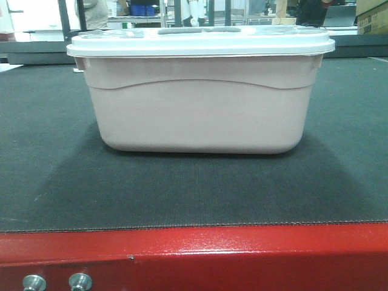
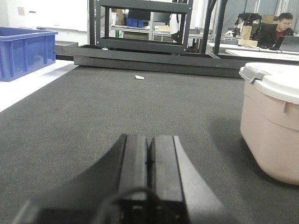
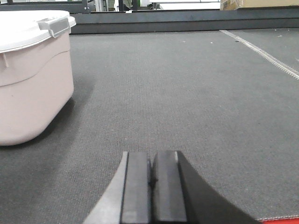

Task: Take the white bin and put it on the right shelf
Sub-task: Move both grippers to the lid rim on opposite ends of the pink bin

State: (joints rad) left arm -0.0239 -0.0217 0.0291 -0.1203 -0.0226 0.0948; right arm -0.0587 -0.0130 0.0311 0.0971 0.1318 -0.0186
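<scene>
One white bin [image 1: 197, 103], lid [image 1: 200, 39] on, upright on the bench [image 1: 194, 194]. Two tools: left tool [image 2: 149, 158] left of the white bin, right tool [image 3: 150, 182] right of it, both clenched empty, clear of it. One blue bin [image 2: 23, 51] far left, edge-cropped.

White bin [image 1: 194, 109]: smooth plastic, looked satin; lid [image 1: 200, 42] glossier white plastic. Table mat [image 1: 60, 182]: dark grey, ribbed coarse weave, looked matt. Red frame [image 1: 212, 254]: painted metal, showed gloss; bolts [image 1: 34, 282] bare bright metal. Blue bin [image 2: 23, 51]: shiny plastic.
</scene>
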